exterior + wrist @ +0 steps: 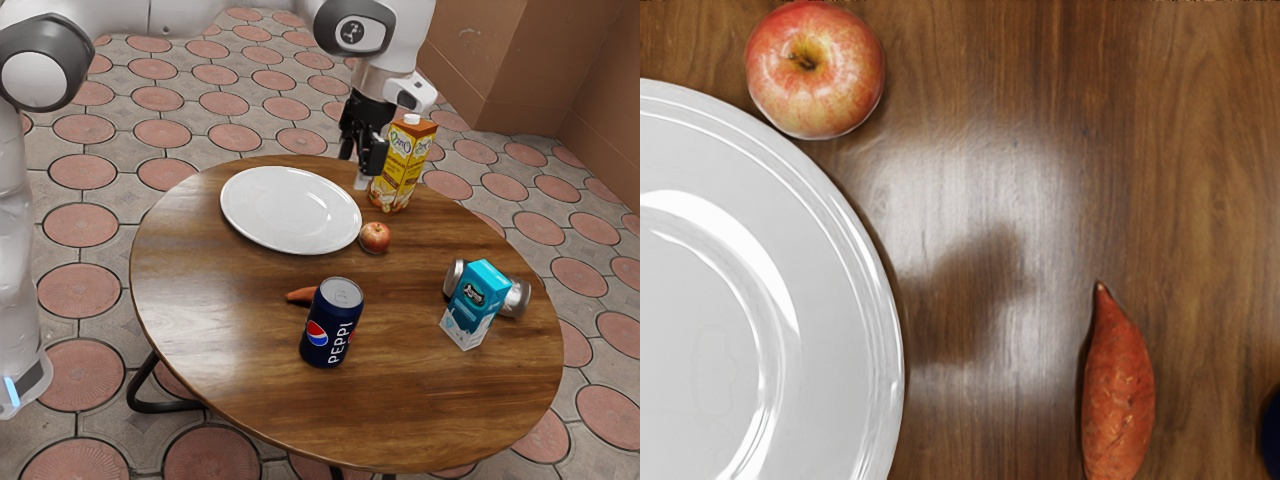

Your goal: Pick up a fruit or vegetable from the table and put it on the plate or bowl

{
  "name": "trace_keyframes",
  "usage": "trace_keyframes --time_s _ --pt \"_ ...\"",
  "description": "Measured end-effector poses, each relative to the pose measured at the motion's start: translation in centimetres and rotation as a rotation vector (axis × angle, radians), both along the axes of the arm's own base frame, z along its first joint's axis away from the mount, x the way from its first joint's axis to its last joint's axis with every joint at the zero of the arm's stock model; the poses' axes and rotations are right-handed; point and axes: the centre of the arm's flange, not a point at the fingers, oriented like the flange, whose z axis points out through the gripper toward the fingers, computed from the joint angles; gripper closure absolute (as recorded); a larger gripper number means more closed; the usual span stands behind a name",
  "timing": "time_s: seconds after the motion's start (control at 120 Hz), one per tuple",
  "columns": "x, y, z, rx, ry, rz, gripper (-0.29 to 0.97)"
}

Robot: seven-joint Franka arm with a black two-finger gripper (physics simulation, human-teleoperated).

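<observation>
A white plate (290,208) lies on the round wooden table (230,340), toward its far side. A red-yellow apple (375,237) rests just off the plate's rim on the exterior view's right. An orange sweet potato (301,294) lies nearer the front, partly hidden behind a Pepsi can (331,322). My gripper (360,158) hangs well above the table's far edge, beside a juice carton (402,163), open and holding nothing. From the hand I look down on the plate (740,300), the apple (815,68) and the sweet potato (1118,390).
The tall yellow juice carton stands just to the exterior view's right of my gripper. A blue-white carton (475,303) and a silver can (515,298) lying on its side sit at the table's right. Bare wood (1040,120) separates the apple and sweet potato.
</observation>
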Motion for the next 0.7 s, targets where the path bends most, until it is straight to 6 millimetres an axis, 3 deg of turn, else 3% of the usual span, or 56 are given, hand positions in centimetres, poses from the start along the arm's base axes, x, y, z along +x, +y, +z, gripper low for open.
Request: trace_keyframes --time_s 0.008,0.042,0.067,0.083,0.108,0.133,0.158,0.183,0.217,0.242,0.267,0.308,0.342,0.392,0.458,0.558,0.608,0.7 --pt "0.0 0.0 0.0 0.000 0.000 0.000 0.00" --pt "1.5 0.2 4.7 -0.023 -0.081 0.002 0.01" --pt "1.7 2.9 6.7 -0.028 -0.110 0.049 0.01" --pt "1.4 6.8 7.6 -0.027 -0.120 0.114 0.02" --pt "-0.2 14.8 8.5 -0.024 -0.128 0.253 0.02" --pt "-3.3 23.1 9.0 -0.020 -0.131 0.404 0.02" --pt "-7.0 29.7 9.4 -0.018 -0.130 0.529 0.02" --pt "-9.9 33.8 9.6 -0.020 -0.126 0.611 0.02" --pt "-11.9 35.9 9.9 -0.023 -0.123 0.654 0.02" --pt "-12.3 35.7 11.2 -0.012 -0.137 0.646 0.02" --pt "-12.3 33.8 14.0 0.018 -0.179 0.610 0.02" --pt "-11.3 28.6 18.8 0.066 -0.272 0.502 0.02" --pt "-9.0 24.2 20.2 0.084 -0.310 0.397 0.02" --pt "-4.9 19.7 18.9 0.096 -0.304 0.276 0.02" --pt "-0.7 17.2 15.6 0.099 -0.262 0.189 0.02" --pt "6.4 13.5 7.8 0.093 -0.176 0.086 0.02" --pt "8.1 11.8 6.1 0.087 -0.168 0.045 0.02" --pt "9.2 8.9 5.9 0.085 -0.196 -0.014 0.02"
